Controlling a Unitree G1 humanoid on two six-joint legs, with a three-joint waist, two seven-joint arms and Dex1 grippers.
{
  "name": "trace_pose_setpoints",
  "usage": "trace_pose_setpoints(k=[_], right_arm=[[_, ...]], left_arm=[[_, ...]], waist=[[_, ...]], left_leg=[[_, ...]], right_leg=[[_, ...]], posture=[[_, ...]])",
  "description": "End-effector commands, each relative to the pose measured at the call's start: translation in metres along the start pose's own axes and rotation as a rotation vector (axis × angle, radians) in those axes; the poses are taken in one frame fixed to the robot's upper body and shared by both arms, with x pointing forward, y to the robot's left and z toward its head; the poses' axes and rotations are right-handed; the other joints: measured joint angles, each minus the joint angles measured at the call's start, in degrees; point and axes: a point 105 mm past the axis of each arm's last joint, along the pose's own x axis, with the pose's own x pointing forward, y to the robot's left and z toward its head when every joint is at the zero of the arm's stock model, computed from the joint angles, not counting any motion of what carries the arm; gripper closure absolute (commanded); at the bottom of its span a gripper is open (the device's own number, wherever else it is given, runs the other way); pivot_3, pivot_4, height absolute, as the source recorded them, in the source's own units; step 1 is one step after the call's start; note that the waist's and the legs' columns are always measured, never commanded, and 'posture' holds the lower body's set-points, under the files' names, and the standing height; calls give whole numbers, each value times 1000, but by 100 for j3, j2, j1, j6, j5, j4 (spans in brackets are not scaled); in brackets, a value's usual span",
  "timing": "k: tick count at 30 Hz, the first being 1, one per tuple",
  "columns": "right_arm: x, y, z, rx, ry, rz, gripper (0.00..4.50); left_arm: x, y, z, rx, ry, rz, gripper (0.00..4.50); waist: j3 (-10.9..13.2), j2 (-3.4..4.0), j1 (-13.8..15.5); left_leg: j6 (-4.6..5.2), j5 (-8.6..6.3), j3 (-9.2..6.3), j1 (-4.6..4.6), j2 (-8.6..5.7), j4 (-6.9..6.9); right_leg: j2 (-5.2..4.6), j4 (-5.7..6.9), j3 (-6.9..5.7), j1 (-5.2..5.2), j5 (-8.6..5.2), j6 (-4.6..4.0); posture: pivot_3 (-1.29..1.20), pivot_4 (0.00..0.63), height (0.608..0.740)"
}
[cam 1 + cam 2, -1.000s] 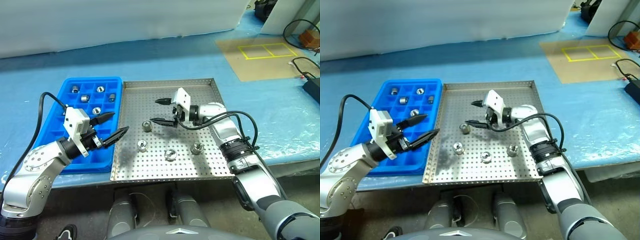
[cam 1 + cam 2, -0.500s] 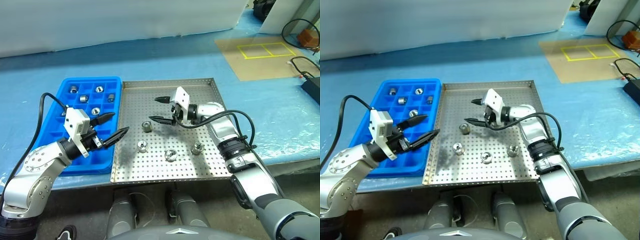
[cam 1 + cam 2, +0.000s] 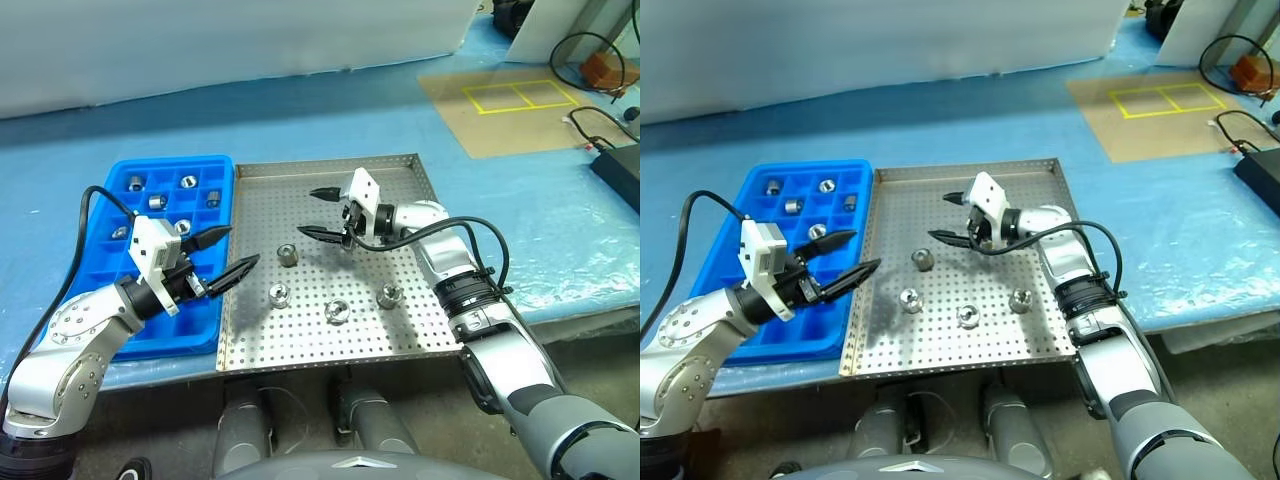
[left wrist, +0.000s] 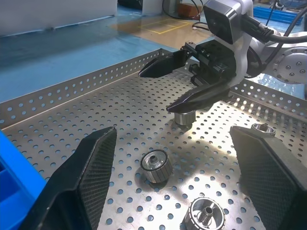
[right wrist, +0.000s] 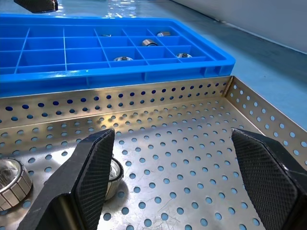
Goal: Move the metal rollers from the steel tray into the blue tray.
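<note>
Several metal rollers lie on the steel tray; the one nearest the blue tray is a roller, with others at the front. My right gripper hovers open and empty over the tray, pointing toward the blue tray, its lower finger just above and beside that nearest roller. My left gripper stands open and empty over the seam between the two trays. Several rollers sit in the blue tray's far compartments.
Pale blue covering spreads over the table around both trays. A brown mat with yellow tape lies at the far right, with black cables and a box beyond it. The table's front edge runs close under the trays.
The head views have shifted a little. Both grippers have moved a little against the trays; no roller visibly has.
</note>
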Motion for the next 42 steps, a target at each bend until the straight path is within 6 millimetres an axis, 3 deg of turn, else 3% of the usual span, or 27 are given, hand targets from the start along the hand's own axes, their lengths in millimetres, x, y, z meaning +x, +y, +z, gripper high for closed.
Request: trace_pose_setpoints(k=[1,10,16,22,25,29,32,36,42], right_arm=[[-6,-9,15,-18,-46,-11,514],[-27,-10,14,4,-9,67,514],[-45,-13,10,3,44,87,514],[-44,-4,9,5,35,73,514],[-44,0,8,10,33,61,514],[-46,2,7,15,31,30,514],[-47,4,5,19,34,17,514],[-47,9,3,29,34,12,514],[-46,12,1,34,32,-15,514]], left_arm=[[1,-5,9,27,-26,-21,510],[9,-2,11,44,-21,-54,510],[18,14,9,92,34,-115,510],[55,40,3,178,108,-179,510],[72,56,-18,200,204,-169,510],[90,56,-31,180,267,-229,510],[91,51,-44,191,335,-322,510],[101,48,-39,182,352,-414,510],[107,51,-53,198,461,-486,510]], waist=[[0,1,-10],[1,2,-5],[1,3,-31],[1,6,-35],[-1,9,-45],[-1,9,-67],[-1,9,-80],[-1,9,-151],[0,9,-229]], left_leg=[[3,3,-14,-5,-6,-1],[35,36,-46,-10,-31,-11],[56,49,-51,-6,-35,-13],[77,66,-58,-11,-36,-17],[81,76,-59,-18,-44,-17],[84,76,-59,-29,-48,-17],[85,77,-64,-39,-49,-16],[88,77,-72,-38,-49,-19],[101,79,-73,-43,-58,-19]], right_leg=[[-9,0,-18,2,-2,-3],[-75,2,-105,34,-12,-7],[-88,8,-125,45,-12,-7],[-94,12,-142,45,-11,-7],[-105,8,-147,45,-12,-7],[-111,2,-149,41,-12,-6],[-113,1,-155,35,-12,-6],[-113,1,-163,38,-12,-6],[-128,-3,-172,43,-12,-5]], posture=[[-274,150,740],[-300,150,740],[-341,150,740],[-384,150,740],[-403,150,740],[-439,150,740],[-455,150,740],[-475,150,740],[-510,150,740]])
